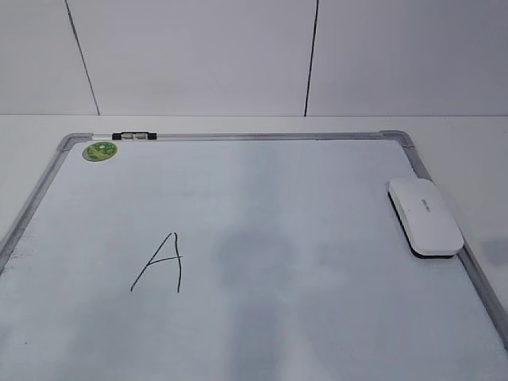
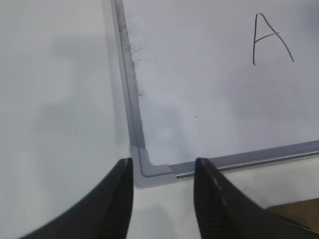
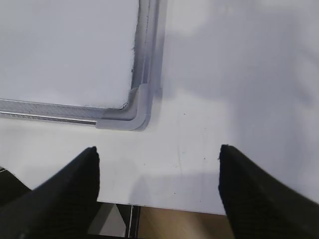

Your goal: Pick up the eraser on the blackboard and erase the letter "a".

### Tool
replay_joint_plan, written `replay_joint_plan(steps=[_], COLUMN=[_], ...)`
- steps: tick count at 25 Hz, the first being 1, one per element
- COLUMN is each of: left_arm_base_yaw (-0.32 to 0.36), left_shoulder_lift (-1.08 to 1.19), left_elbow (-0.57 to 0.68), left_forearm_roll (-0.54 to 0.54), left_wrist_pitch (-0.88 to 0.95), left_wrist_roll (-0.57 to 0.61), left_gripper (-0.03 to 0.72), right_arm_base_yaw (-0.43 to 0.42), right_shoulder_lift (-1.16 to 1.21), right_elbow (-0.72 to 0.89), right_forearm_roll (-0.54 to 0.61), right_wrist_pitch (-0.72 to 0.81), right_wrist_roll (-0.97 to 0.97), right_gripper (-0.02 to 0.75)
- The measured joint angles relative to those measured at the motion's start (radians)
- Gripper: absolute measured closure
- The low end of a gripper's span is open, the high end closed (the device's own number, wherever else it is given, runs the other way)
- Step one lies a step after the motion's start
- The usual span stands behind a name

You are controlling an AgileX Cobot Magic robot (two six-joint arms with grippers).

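The white eraser [image 1: 425, 216] lies flat at the right edge of the blackboard [image 1: 238, 136], partly over its grey frame. A tall capital "A" [image 1: 161, 263] is drawn left of the board's middle and also shows in the left wrist view [image 2: 269, 37]. No small lowercase "a" shows in any view. My left gripper [image 2: 163, 167] is open and empty above the board's near left corner [image 2: 149, 172]. My right gripper [image 3: 157, 154] is open and empty over the table, just in front of the board's near right corner [image 3: 129, 117]. Neither gripper shows in the exterior view.
A round green sticker [image 1: 100, 151] and a small black-and-silver clip [image 1: 133, 136] sit at the board's far left corner. The white table's front edge [image 3: 174, 206] runs just below my right gripper, with floor beyond it. A white wall stands behind the table.
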Motion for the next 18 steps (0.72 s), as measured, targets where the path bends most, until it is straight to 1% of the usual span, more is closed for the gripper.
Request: replay_joint_plan(steps=[10, 14, 18], left_arm_base_yaw=[0.0, 0.0, 0.0], left_shoulder_lift=[-0.005, -0.062, -0.16], left_elbow=[0.0, 0.0, 0.0], left_forearm_roll=[0.0, 0.0, 0.0], left_wrist_pitch=[0.0, 0.0, 0.0], left_wrist_roll=[0.0, 0.0, 0.0], left_gripper=[0.381, 0.381, 0.381], right_arm_base_yaw=[0.0, -0.02, -0.044], right_shoulder_lift=[-0.019, -0.117, -0.27], right_elbow=[0.0, 0.0, 0.0], right_forearm_roll=[0.0, 0.0, -0.002], right_wrist_pitch=[0.0, 0.0, 0.004], right_wrist_roll=[0.0, 0.0, 0.0], right_gripper=[0.145, 0.145, 0.145])
